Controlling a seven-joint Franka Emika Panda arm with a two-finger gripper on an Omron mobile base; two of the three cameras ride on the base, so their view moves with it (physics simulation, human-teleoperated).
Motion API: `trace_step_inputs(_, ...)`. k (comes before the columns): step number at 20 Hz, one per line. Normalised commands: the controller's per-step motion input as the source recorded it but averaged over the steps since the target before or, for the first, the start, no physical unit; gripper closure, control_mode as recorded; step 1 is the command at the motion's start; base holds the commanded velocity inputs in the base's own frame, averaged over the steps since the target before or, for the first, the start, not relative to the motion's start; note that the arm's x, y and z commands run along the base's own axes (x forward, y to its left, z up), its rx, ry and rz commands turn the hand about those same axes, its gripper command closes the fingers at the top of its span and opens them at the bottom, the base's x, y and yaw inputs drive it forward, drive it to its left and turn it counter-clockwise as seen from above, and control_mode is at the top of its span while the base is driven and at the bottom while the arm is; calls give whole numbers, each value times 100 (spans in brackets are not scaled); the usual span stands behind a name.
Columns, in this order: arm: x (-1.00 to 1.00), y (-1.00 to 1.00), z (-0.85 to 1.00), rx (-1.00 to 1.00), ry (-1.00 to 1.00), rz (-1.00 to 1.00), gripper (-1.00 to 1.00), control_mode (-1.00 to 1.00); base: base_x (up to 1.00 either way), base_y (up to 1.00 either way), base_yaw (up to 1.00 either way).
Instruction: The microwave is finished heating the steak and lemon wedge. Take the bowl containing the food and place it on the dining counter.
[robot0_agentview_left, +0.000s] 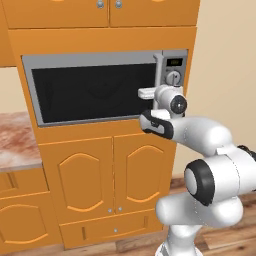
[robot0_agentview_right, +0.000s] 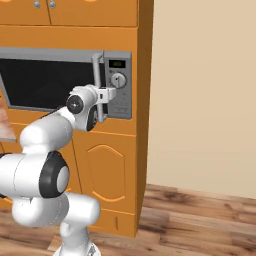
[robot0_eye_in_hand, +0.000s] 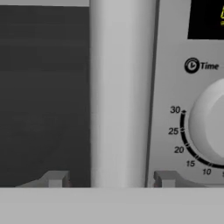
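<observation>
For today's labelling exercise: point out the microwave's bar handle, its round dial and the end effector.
bar handle (robot0_eye_in_hand: 120, 92): hand view, middle of the bar.
round dial (robot0_agentview_right: 118, 80): right base view, knob face.
end effector (robot0_eye_in_hand: 107, 179): hand view, midway between fingertips.

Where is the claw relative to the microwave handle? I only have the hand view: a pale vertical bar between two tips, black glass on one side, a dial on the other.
Observer: The claw sits at the long grey bar handle, about halfway down it, in the right base view.
Operator: Door open yet?
Observer: No. In the left base view the black glass door lies flush in the microwave frame.
Operator: Can you see the bowl?
Observer: No, the glass is too dark to tell what is inside.
</observation>
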Motion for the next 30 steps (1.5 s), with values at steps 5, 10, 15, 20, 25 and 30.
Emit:
trace_step_inputs(5,-6,0,0,0,0,0,100,-100,0,0,0)
trace_step_inputs(10,-74,1,18,0,-12,0,100,-100,0,0,0)
trace_step_inputs(15,-100,21,50,0,-16,0,100,-100,0,0,0)
trace_step_inputs(20,-100,50,63,0,-12,-2,100,-100,0,0,0)
trace_step_inputs(25,-100,77,75,0,-7,-5,100,-100,0,0,0)
trace_step_inputs(30,-100,89,93,0,0,-4,100,-100,0,0,0)
